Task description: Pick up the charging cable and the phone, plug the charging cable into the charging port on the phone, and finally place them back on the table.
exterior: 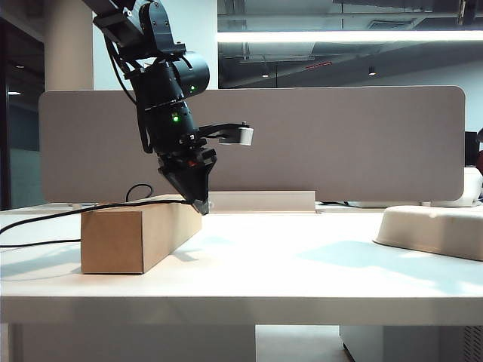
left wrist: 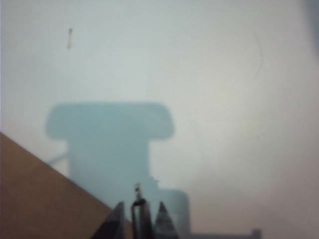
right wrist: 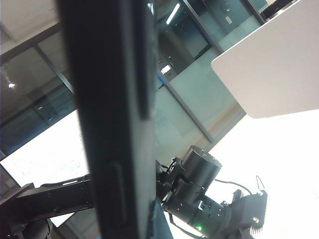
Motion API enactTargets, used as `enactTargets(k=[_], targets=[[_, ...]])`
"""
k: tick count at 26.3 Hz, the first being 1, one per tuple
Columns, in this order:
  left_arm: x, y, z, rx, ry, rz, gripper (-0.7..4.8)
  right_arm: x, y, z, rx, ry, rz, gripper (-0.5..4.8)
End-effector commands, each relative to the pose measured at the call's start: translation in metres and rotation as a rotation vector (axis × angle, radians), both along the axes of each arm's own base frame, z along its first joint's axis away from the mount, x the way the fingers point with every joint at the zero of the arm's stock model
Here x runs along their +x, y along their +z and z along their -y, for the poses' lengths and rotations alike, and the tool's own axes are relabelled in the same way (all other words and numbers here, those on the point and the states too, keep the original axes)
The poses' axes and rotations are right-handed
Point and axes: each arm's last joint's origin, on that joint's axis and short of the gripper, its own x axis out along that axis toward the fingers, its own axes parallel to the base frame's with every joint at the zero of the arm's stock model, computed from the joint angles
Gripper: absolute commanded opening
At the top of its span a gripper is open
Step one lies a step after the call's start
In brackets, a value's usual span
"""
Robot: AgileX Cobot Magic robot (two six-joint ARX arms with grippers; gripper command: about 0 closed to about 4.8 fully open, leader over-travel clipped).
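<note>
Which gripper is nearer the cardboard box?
Left. The left gripper is at the cardboard box's far top end, around the charging cable; the right gripper is outside the exterior view.

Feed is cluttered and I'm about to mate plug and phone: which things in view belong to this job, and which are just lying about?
Job:
charging cable, plug between the left gripper tips
phone, in the right gripper
table

Lying about:
cardboard box
beige tray
divider panel

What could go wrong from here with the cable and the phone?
1. The left gripper is closing on only the end of the cable at the box edge; a thin grip could slip.
2. The trailing cable may drag or snag on the box.
3. The right gripper, out of the exterior view, holds the phone edge-on; alignment may be hard.
</note>
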Motion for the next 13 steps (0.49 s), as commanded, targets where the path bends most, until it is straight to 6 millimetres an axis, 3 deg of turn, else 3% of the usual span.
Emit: enactTargets(k=[1,4,8,13], targets=[[0.000,0.003,0.001,-0.013,0.008,0.006,0.43,-0.002,0.006,0.000,-0.003,-0.007,0.050,-0.07],[0.000,0.003,0.001,-0.013,0.008,0.006,-0.02,-0.002,0.006,0.000,-0.003,-0.007,0.050,-0.07],[-0.002,0.005,0.004,-0.034,0.021,0.000,-0.06,-0.002,0.006,0.000,-0.003,-0.007,0.048,-0.07],[-0.013,0.038,0.009,-0.347,-0.023,-0.091,-0.06,-0.002,0.006,0.000,0.001,-0.014,0.049,-0.07]])
